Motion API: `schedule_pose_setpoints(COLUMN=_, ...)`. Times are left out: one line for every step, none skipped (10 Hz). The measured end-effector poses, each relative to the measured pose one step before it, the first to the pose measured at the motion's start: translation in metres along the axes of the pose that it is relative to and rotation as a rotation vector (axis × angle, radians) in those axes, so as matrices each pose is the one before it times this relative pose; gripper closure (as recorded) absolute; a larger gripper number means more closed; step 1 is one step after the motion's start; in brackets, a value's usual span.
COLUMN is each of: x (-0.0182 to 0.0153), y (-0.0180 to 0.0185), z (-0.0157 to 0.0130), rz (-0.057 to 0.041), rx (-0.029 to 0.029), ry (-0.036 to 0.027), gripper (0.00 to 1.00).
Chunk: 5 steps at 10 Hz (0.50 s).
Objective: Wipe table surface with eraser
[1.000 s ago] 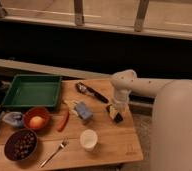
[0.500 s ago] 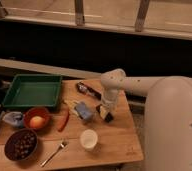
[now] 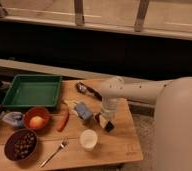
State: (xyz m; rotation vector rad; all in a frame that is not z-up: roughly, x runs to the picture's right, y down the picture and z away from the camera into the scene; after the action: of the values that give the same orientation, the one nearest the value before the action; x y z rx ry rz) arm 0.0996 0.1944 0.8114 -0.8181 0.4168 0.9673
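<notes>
Jaws of gripper (image 3: 105, 120) press eraser (image 3: 108, 125) onto plank table surface (image 3: 116, 145) beside railing (image 3: 79, 12).

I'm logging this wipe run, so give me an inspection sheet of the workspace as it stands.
Surface: the table surface, light wooden planks.
Job's things: the eraser, a small black block, lies on the wood right under the gripper.
Clutter: green tray, blue-grey block, dark long-handled tool, red chili, bowl with an orange fruit, dark bowl of small items, fork, white cup.
Grippers: the gripper is down at the eraser, near the right edge.
Cables: nothing seen.
Surroundings: railing posts behind a dark band.
</notes>
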Motion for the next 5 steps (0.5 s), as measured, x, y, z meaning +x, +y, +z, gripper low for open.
schedule_pose_setpoints(x=0.00255, y=-0.00735, z=-0.00104, rz=0.01757, rx=0.0036, ry=-0.00034, gripper=1.0)
schedule_pose_setpoints(x=-0.00035, y=-0.01818, z=-0.00318, rz=0.03597, rx=0.00564, ry=-0.00473, gripper=1.0)
schedule_pose_setpoints(x=-0.0058, y=-0.01558, z=-0.00261, rz=0.01992, rx=0.00173, ry=-0.00527, gripper=1.0)
schedule_pose_setpoints(x=-0.01065, y=-0.0142, z=-0.00337, rz=0.01515, rx=0.00106, ry=-0.00674, gripper=1.0)
schedule_pose_setpoints(x=-0.01095, y=-0.00637, z=-0.00225, rz=-0.00563, rx=-0.00256, ry=-0.00446, gripper=1.0)
